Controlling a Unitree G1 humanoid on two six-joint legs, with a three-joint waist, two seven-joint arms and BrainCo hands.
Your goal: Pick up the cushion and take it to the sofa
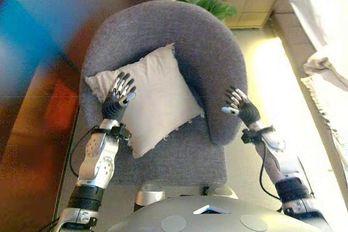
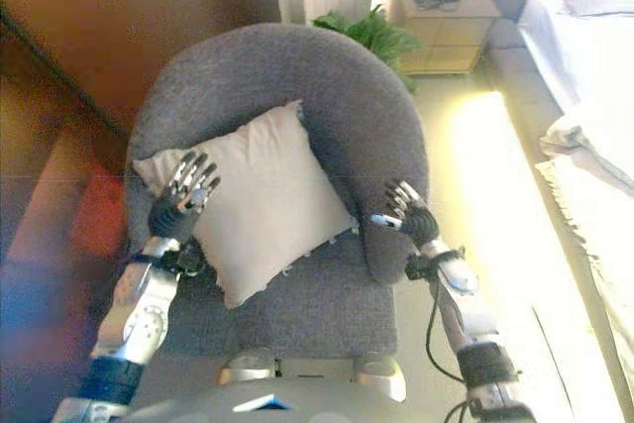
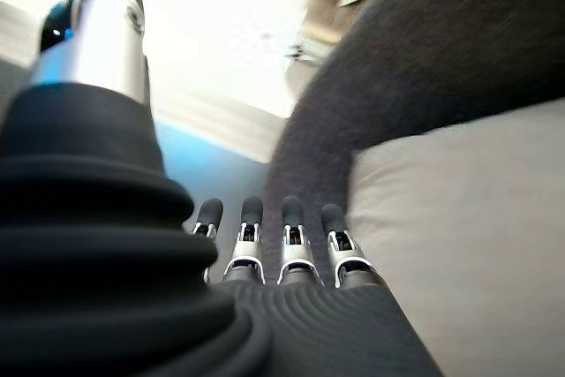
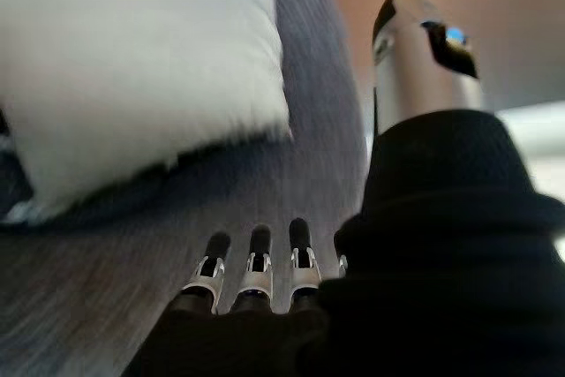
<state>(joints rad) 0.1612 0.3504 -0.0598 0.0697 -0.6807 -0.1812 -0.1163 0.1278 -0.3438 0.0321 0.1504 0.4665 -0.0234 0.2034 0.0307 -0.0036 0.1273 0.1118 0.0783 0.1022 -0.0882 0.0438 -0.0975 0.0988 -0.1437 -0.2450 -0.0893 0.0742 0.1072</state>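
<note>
On the armchair (image 1: 163, 47) seat the cushion (image 1: 149, 99) lies unlifted; left hand (image 1: 118, 97) and right hand (image 1: 237, 105) flank it, fingers spread, holding nothing. Grasping and carrying remain.

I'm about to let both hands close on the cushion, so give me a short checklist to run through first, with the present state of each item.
1. Cushion in reach, leaning against the back of the grey armchair: ok.
2. Left hand open, over the cushion's left edge, not gripping: ok.
3. Right hand open: ok.
4. Right hand at the cushion: not ok, it is by the armchair's right arm, apart from the cushion's right corner.
5. Nothing lying on the cushion: ok.
6. Path to the sofa: cannot tell; white bedding shows to the right, no sofa is clearly seen.
</note>
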